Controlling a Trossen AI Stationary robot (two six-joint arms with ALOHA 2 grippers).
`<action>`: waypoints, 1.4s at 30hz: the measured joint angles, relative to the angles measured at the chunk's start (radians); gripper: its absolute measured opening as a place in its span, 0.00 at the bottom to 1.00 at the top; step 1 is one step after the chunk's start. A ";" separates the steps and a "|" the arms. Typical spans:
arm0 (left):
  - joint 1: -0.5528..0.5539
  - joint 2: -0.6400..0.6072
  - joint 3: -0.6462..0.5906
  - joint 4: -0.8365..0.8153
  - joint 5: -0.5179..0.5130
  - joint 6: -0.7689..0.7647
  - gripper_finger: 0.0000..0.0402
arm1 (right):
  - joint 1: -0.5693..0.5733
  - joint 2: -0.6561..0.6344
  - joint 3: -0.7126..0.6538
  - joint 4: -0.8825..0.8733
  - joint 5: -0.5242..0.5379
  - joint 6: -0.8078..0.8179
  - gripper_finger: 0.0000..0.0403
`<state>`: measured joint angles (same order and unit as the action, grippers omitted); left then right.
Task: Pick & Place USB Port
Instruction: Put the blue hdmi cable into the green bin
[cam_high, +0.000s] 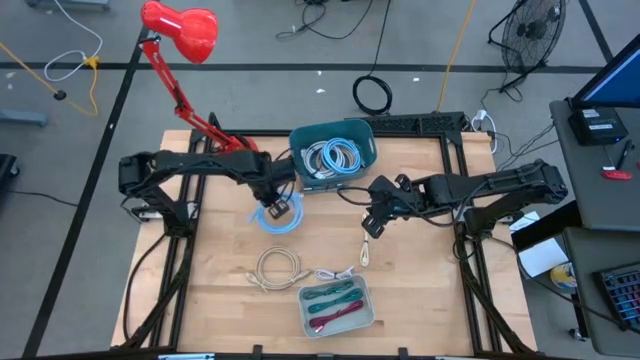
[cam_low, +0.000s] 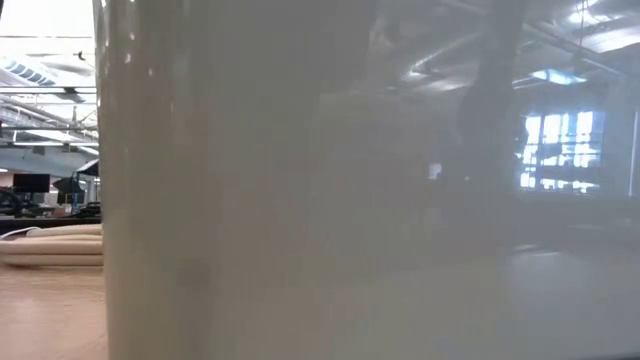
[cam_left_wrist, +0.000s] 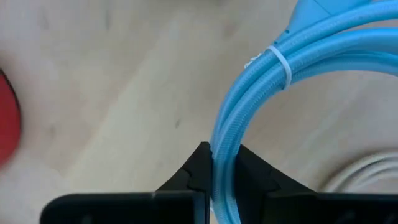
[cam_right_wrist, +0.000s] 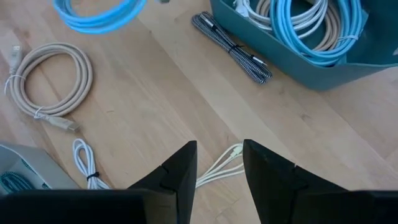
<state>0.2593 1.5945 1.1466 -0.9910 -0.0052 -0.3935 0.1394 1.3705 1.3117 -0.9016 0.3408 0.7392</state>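
Blue cable (cam_left_wrist: 249, 118), coiled and bound with a white tie, sits between the dark fingers (cam_left_wrist: 193, 177) of the left pincer (cam_high: 276, 205), which are pressed in on one strand of the coil. In the high view this coil is held above the wooden tabletop (cam_high: 210, 270) just in front of the teal bin (cam_high: 362, 150), and the left arm reaches across to it from the left side. The teal bin holds more coiled cables, pale blue and beige, and stands at the back centre of the tabletop. A black-and-white braided cable (cam_right_wrist: 233, 46) lies beside the bin's front wall.

The right pincer (cam_high: 378, 222) hangs over the middle of the tabletop, its two fingers apart with nothing between them; below it a thin white cable (cam_right_wrist: 221, 168) runs across the wood. A beige coiled cable (cam_high: 277, 268) lies nearer the front, a small white bundled cable (cam_high: 335, 273) just beside it, and a grey tray (cam_high: 362, 318) with red and green cables stands at the front edge. A red desk lamp (cam_high: 180, 30) leans in from the back left corner. The low view is almost filled by a pale blurred surface close to the lens.
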 joint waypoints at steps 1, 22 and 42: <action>-0.011 -0.010 0.034 -0.004 -0.012 0.000 0.09 | 0.000 0.000 0.000 0.000 0.000 -0.003 0.30; 0.267 0.240 0.548 0.092 -0.047 0.230 0.09 | 0.003 0.000 0.000 0.064 -0.001 -0.001 0.30; 0.279 0.409 0.763 0.141 -0.004 0.321 0.09 | 0.014 0.000 0.000 0.060 0.000 0.045 0.30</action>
<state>0.5388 2.0037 1.9092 -0.8498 -0.0094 -0.0723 0.1532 1.3705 1.3117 -0.8421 0.3405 0.7841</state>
